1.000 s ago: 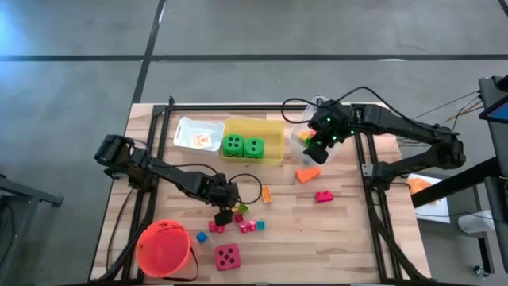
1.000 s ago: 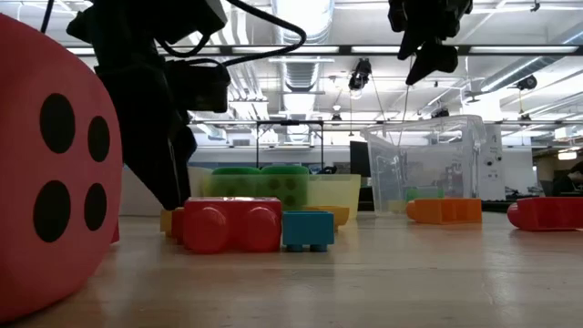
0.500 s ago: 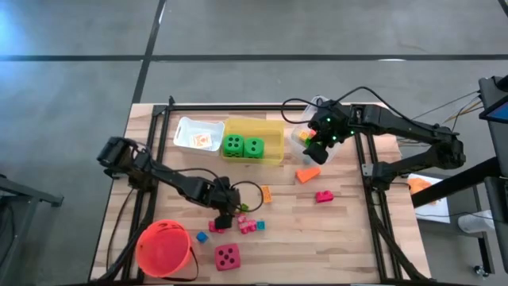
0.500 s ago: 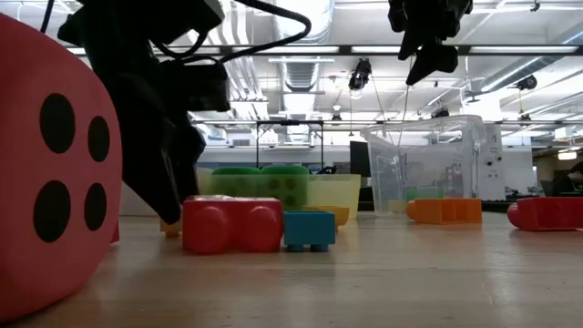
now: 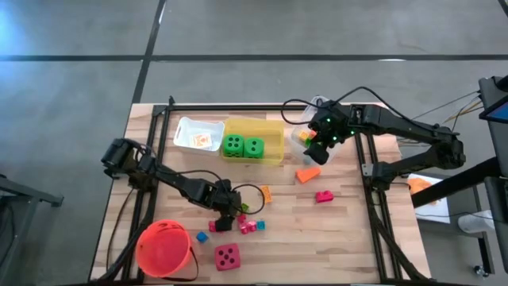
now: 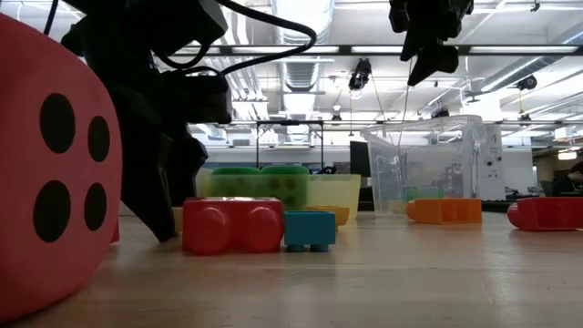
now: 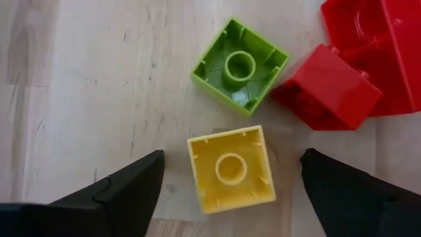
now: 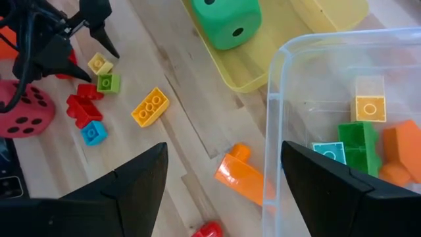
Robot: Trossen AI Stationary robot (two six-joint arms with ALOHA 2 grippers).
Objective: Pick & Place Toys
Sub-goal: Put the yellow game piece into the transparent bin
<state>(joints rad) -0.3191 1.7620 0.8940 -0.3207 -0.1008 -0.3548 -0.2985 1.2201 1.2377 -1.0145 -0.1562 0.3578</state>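
In the high view, the left gripper (image 5: 225,218) is seen low at centre-left of the worktop (image 5: 349,238) among small blocks, and the right gripper (image 5: 316,147) is held over the clear bin (image 5: 300,137) at upper right. In the left wrist view, a yellow block (image 7: 231,168) lies between the spread jaws, touched by neither, with a green block (image 7: 240,66) and red blocks (image 7: 329,85) beyond. In the right wrist view, the right jaws are spread and empty.

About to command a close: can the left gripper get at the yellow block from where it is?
Probably yes. The left gripper stands open with the yellow block between its fingers; the green block and red blocks lie just beyond, clear of them.
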